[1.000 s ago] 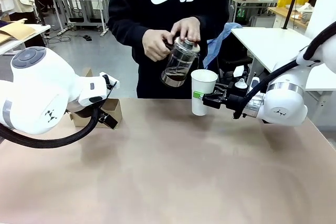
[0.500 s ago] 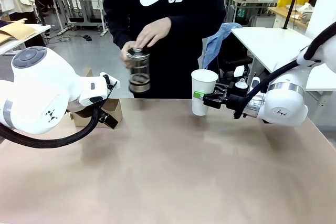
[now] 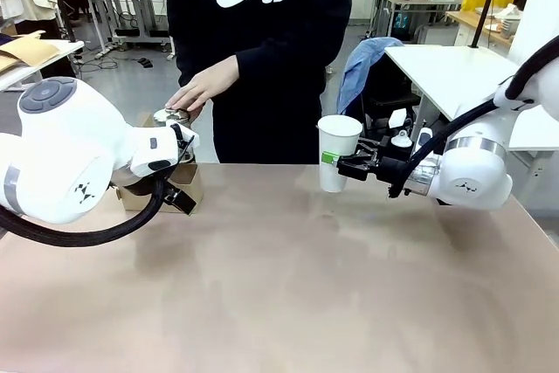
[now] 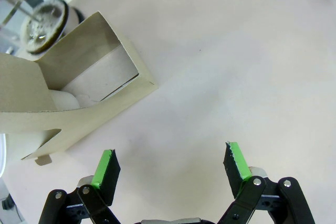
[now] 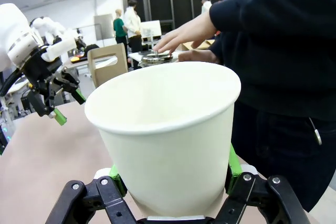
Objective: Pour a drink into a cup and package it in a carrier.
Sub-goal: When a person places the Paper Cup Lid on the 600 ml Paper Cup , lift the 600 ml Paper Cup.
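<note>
Tan table (image 3: pixel 288 303) out front, and the person at its far side lays a hand (image 3: pixel 203 89) on the lid of the glass pot (image 3: pixel 170 116). The pot stands just beyond the cardboard carrier (image 4: pixel 79 103). The carrier sits ahead of the left gripper (image 4: pixel 171 162) and off to its left finger's side, clear of both pads. Those jaws are spread wide, nothing between them. Over to the right gripper (image 5: pixel 176 174): jaws clamped on the white cup (image 5: pixel 168 135), pads on its lower wall, cup upright, rim well above the fingers.
</note>
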